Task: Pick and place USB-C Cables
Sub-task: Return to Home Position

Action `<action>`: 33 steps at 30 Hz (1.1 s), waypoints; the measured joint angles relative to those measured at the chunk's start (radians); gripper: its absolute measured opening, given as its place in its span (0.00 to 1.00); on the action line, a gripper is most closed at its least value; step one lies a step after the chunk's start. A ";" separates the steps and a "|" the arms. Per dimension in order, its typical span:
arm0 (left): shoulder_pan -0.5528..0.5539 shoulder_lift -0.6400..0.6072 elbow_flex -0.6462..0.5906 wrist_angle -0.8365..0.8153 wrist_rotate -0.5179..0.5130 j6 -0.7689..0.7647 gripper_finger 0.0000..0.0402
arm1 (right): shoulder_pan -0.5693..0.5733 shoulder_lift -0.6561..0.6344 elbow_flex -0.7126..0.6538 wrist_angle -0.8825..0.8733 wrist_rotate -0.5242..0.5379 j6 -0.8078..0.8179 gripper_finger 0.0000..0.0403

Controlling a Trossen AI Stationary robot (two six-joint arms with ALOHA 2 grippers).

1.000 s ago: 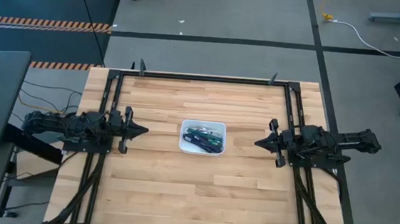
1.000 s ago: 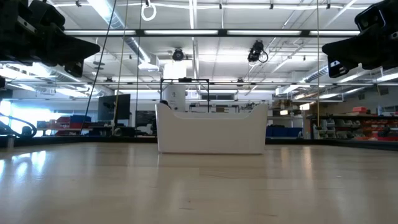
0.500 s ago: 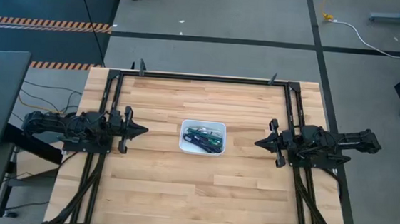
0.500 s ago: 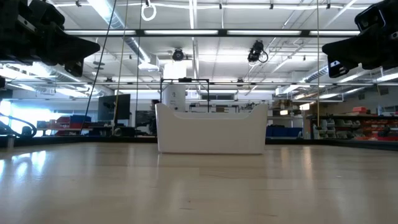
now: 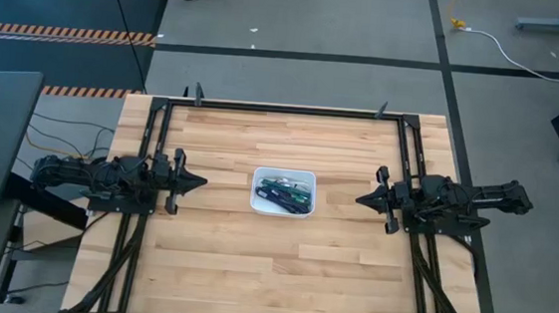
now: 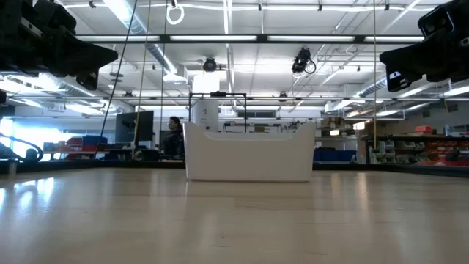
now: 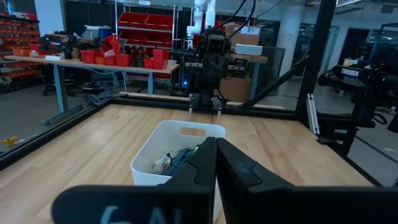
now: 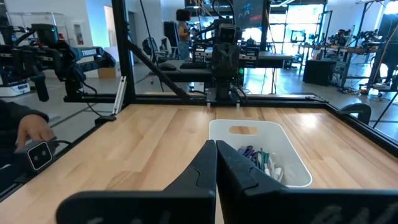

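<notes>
A white rounded-square tray (image 5: 282, 209) stands at the table's middle, and the coiled USB-C cables (image 5: 285, 191) lie heaped inside it, teal, green, purple and whitish among them. They also show in the left wrist view (image 7: 174, 159) and the right wrist view (image 8: 261, 158). My left gripper (image 5: 200, 182) hovers shut above the table's left side, pointing at the tray. My right gripper (image 5: 360, 199) hovers shut above the right side, facing it too. Both are well clear of the tray.
A black metal frame (image 5: 288, 108) runs along the table's far edge and both sides. Bare wood lies around the tray (image 6: 249, 154) on every side. A person (image 6: 174, 136) shows in the room beyond the table. A sleeve and hand (image 8: 28, 127) show off the table's side.
Both arms have kept still and the tray has not moved. A person has come into sight in the room behind the tray's left edge.
</notes>
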 joint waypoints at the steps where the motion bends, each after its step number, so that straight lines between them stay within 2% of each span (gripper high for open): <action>1: 0.000 0.000 0.000 0.000 0.000 0.000 0.04 | 0.000 0.000 0.000 0.000 0.000 0.000 0.01; 33: 0.000 0.000 0.000 0.000 0.000 0.001 0.06 | 0.000 0.000 0.000 0.000 0.000 0.000 0.01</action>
